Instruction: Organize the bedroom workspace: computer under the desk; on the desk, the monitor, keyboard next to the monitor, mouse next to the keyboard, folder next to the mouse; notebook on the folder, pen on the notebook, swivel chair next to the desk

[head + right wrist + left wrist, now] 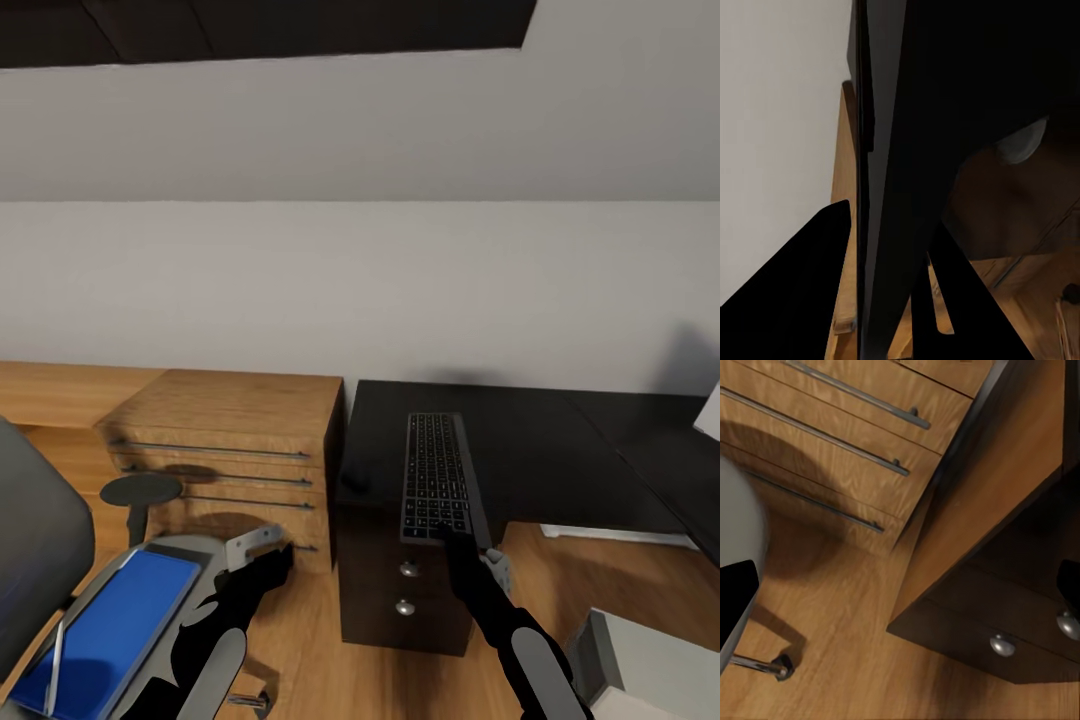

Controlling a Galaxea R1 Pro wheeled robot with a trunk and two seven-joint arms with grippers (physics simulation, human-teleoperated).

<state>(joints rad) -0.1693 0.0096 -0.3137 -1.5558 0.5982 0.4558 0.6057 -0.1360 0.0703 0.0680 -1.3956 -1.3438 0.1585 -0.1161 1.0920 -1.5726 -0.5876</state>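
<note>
Keyboard: slim black full-size keyboard (437, 487) held lengthwise above glossy black desk top (560, 450), near end overhanging the front edge above the dark drawer unit (400, 590).
Right gripper (452, 535): pinching the keyboard's near end.
Left gripper (272, 562): held above the floor; finger spread unclear.
Folder: bright blue flat folder (120, 620) on grey swivel chair seat (190, 548).
Dresser: light wooden dresser (230, 450) left of desk.

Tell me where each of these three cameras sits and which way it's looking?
Head view: on the robot's head, looking forward and down at the desk, keyboard, dresser and swivel chair with the folder; both arms show.
Left wrist view: on the left arm, facing dresser drawers and floor.
Right wrist view: on the right arm, looking along the keyboard's edge; a black finger shows.
Shared: head and left wrist views both see the desk's drawer knobs.
</note>
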